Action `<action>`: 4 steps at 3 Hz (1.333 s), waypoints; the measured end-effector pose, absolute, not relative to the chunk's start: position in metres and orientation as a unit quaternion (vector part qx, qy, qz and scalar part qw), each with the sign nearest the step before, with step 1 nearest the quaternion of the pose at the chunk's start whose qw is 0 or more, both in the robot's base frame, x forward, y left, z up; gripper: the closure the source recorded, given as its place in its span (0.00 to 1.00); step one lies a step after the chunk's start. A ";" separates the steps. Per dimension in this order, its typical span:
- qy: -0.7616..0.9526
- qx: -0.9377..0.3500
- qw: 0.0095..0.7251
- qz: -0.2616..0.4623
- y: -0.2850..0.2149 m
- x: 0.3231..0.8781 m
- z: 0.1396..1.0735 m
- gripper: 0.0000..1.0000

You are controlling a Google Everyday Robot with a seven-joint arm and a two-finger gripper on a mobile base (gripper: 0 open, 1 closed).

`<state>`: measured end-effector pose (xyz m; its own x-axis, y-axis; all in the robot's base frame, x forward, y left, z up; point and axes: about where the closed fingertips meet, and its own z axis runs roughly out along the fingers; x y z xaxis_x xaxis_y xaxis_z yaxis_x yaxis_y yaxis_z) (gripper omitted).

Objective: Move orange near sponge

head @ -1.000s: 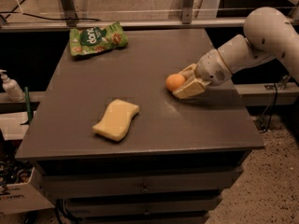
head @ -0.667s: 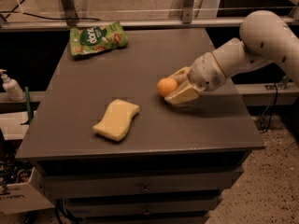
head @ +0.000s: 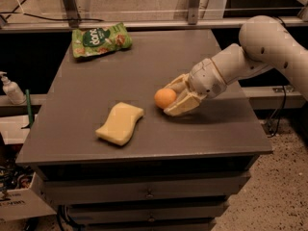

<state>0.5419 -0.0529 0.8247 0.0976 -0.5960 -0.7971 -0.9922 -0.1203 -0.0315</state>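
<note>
Orange (head: 164, 98) sits mid-table, pinched between the two fingers of the gripper (head: 169, 100) and low over the table (head: 144, 61), near but apart from the sponge (head: 120, 123), so I'd call this the carry step, next a short shift sponge-ward and a gentle release.

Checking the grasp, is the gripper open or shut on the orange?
Shut on the orange: the gripper, right of the sponge, has fingers hugging both sides.
</note>
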 end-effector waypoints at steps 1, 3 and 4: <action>0.582 -0.679 0.299 0.334 -0.040 0.537 0.822 1.00; 0.568 -0.695 0.278 0.342 -0.016 0.524 0.811 0.84; 0.568 -0.695 0.278 0.342 -0.016 0.524 0.815 0.61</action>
